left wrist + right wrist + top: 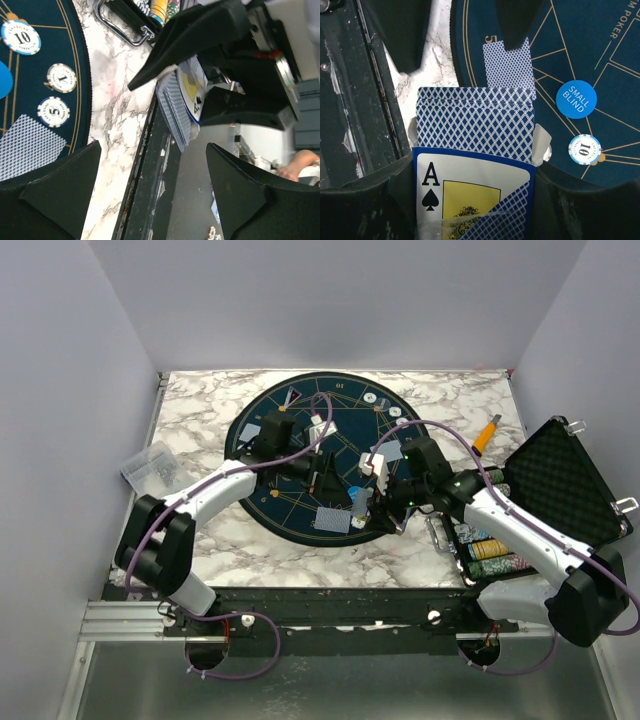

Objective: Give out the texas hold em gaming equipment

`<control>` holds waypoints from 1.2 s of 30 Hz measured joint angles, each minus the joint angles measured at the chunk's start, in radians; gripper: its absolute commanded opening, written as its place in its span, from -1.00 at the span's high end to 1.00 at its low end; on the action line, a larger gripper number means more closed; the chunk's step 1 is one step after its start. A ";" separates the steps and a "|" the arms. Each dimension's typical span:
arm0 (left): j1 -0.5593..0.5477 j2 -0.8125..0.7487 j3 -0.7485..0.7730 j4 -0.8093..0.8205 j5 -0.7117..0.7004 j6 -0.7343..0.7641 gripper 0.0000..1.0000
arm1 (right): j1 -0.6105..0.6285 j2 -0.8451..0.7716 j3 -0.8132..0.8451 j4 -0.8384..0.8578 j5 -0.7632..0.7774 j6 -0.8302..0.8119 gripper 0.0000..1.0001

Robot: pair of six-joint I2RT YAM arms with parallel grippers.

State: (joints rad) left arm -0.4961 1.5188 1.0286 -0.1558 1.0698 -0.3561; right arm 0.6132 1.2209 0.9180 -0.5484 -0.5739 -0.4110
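Observation:
A round dark-blue poker mat (300, 525) lies mid-table. My right gripper (362, 502) is shut on an open blue card box (475, 200) with the deck's patterned backs (475, 130) sticking out, held above the mat's near edge. One card (509, 67) lies face down on the mat beyond it, beside a blue "small blind" disc (576, 99) and a "10" chip (585, 149). My left gripper (322, 478) is open and empty (152, 150), facing the held deck (182, 100). Chips marked 10 (20, 37), 1 (62, 77) and 5 (53, 111) lie on the mat.
An open black foam-lined case (560, 480) stands at the right with chip stacks (490, 550) in it. An orange-handled tool (487, 433) lies behind it. A clear bag (150, 468) sits at the left. More cards (295, 397) and chips (383, 403) lie at the mat's far side.

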 measured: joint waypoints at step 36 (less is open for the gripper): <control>-0.006 0.110 -0.014 0.196 0.066 -0.223 -0.36 | -0.002 0.008 -0.023 0.006 0.021 0.000 0.99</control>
State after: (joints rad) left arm -0.5018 1.6287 1.0145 0.0402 1.1362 -0.5793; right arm 0.6113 1.2289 0.8955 -0.5423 -0.5529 -0.4110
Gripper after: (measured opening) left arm 0.686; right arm 0.637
